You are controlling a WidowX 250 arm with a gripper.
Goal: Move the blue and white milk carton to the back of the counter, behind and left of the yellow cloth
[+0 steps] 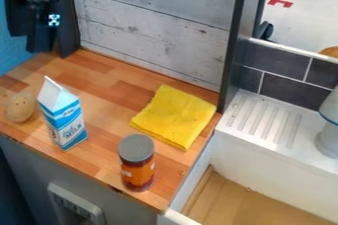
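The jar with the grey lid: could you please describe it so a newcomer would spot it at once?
Left of the white sink, find the near corner of the wooden counter. The jar stands there, before the yellow cloth; unlike the blue-and-white carton, it is round, with an orange label and flat grey lid.

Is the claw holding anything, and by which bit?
Nothing that I can see. The claw is up by the wall, and the milk carton, potato, lidded jar and yellow cloth all rest on the wooden counter.
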